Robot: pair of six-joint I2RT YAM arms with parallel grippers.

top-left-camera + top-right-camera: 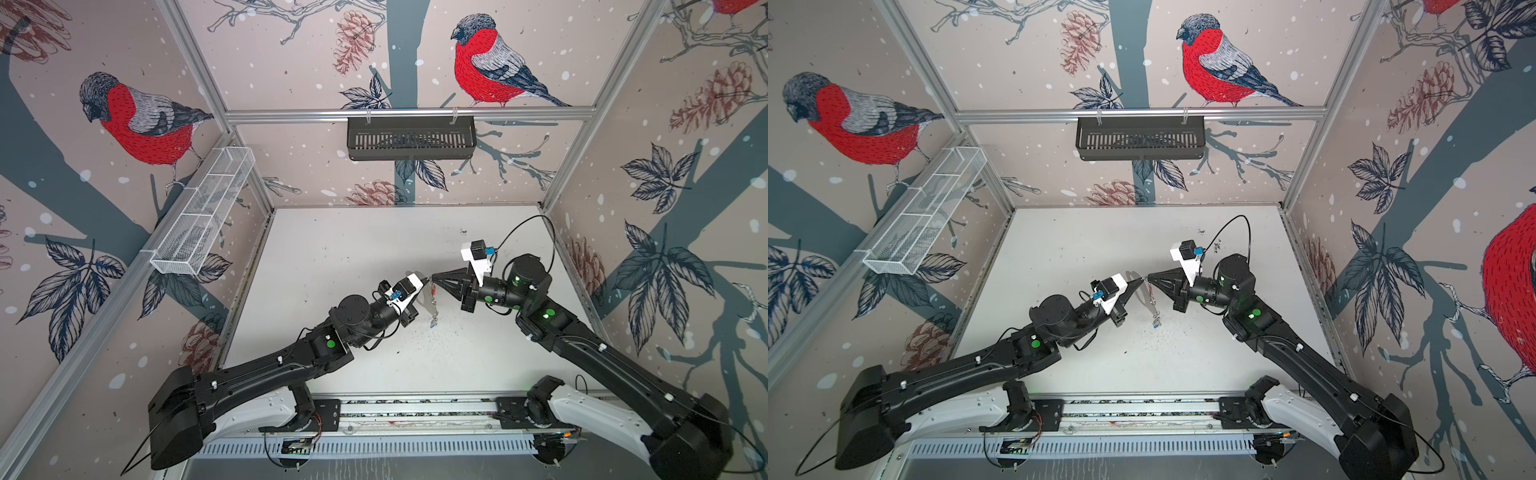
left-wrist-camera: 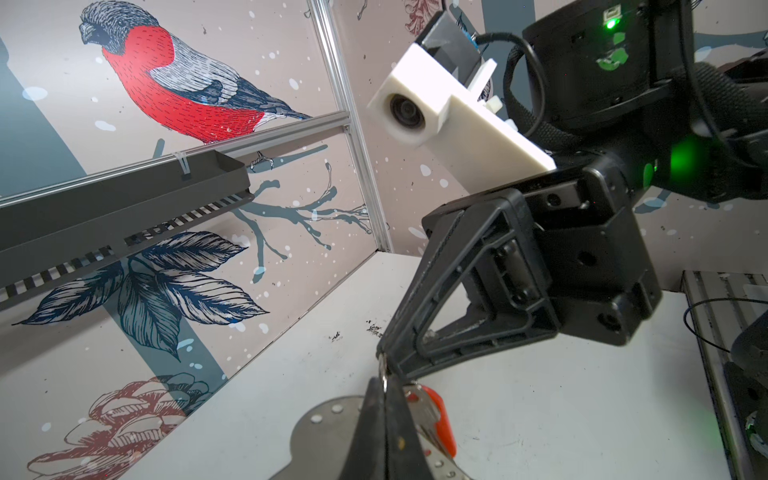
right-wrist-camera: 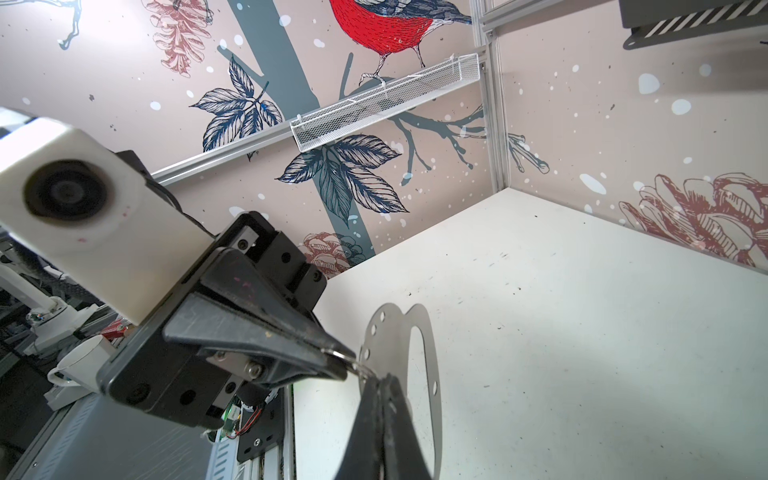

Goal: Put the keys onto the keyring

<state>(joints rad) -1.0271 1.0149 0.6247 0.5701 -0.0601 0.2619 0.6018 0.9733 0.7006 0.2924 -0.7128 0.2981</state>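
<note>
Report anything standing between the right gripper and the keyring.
Nothing visible does. The left gripper holds the keyring up, and the right gripper, shut, pinches a small metal ring at its edge, tip to tip with the left. The red-tagged key hangs beside the plate.

keyring (image 1: 1143, 296): top view centre, between left gripper (image 1: 1138, 283) on its left and right gripper (image 1: 1149, 277) on its right
keys (image 1: 1156, 321): just below keyring

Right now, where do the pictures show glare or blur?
In both top views the see-through keyring is faint; in the left wrist view the left gripper is near and soft; in the right wrist view glare whitens the wall.
</note>
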